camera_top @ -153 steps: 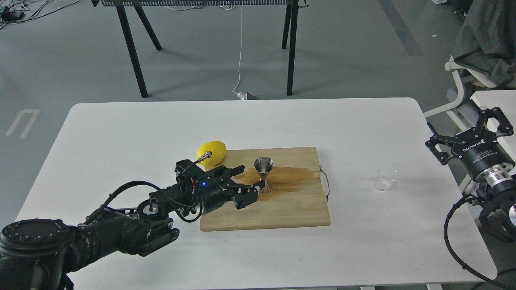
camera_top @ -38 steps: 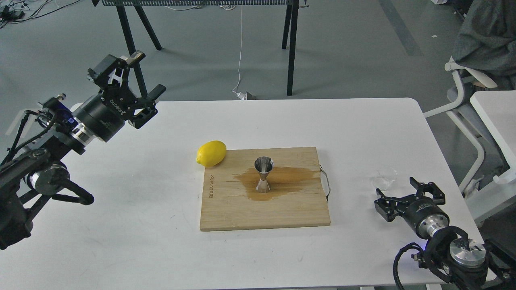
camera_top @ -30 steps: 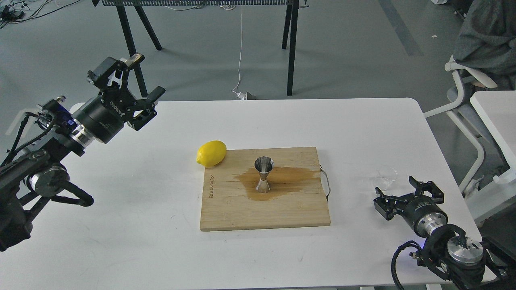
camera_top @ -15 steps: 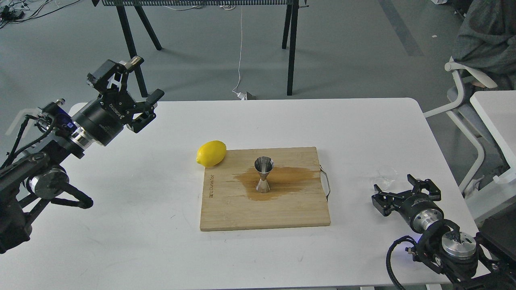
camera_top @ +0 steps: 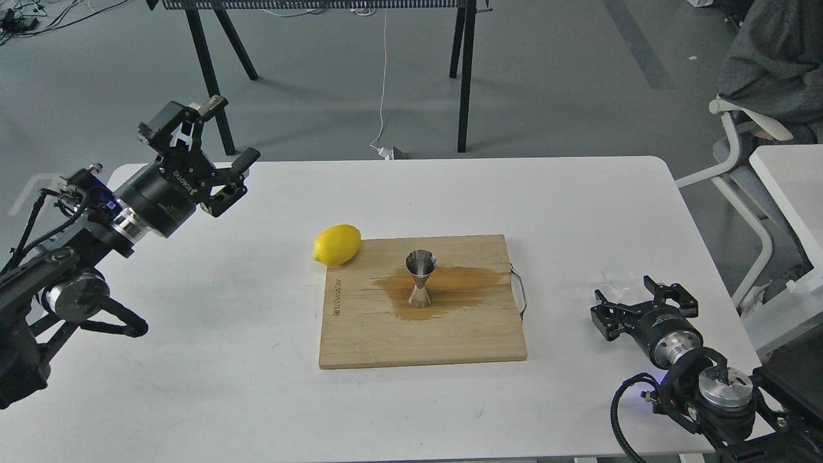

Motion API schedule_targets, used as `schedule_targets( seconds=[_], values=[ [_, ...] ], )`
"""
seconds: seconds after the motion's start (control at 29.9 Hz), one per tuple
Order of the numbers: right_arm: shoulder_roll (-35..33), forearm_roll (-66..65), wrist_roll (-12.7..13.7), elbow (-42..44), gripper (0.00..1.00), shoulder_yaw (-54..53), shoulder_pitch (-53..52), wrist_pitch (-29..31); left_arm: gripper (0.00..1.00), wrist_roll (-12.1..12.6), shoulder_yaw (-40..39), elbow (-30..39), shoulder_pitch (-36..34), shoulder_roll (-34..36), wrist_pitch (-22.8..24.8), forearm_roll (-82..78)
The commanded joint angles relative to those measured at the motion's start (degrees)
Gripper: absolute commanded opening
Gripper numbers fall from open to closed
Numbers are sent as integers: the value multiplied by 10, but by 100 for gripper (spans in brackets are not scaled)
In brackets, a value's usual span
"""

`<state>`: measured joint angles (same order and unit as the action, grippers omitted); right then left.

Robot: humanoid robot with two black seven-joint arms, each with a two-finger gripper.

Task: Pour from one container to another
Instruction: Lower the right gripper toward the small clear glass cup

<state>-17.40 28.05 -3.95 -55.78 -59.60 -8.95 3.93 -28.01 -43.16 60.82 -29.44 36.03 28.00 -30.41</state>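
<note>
Glass cup, clear and hard to make out against the white, stands on the tabletop near its right edge, well apart from the wooden board and just beyond the right gripper. That claw sits low, its two fingers spread wide and pointing toward the cup, one fingertip left of it and the other to the right; it holds nothing, and I cannot tell whether a finger already touches the glass. The low, open stance reads as a line-up for a side grasp, so the cup can be lifted and carried over for the pour

Steel jigger stands upright near the middle of the board, in a brown wet patch that spreads toward the board's right edge with the wire handle. Upright and mouth up, it is placed to receive liquid. A lemon lies on the tabletop, touching the board's far left corner

Left gripper is raised over the tabletop's far left corner, fingers wide apart and empty, apparently parked out of the way while the right arm works
</note>
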Motion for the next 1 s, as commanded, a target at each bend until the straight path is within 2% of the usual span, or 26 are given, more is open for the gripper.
schedule_targets(
  seconds=[0.0, 0.23, 0.97],
  values=[
    [2, 0, -4, 0, 85, -1, -2, 0, 97, 0, 0, -1, 1, 0, 0, 0],
    [3, 0, -4, 6, 82, 0, -9, 0, 97, 0, 0, -8, 1, -2, 0, 0],
    [11, -12, -4, 8, 62, 1, -9, 2, 97, 0, 0, -9, 2, -2, 0, 2]
  ],
)
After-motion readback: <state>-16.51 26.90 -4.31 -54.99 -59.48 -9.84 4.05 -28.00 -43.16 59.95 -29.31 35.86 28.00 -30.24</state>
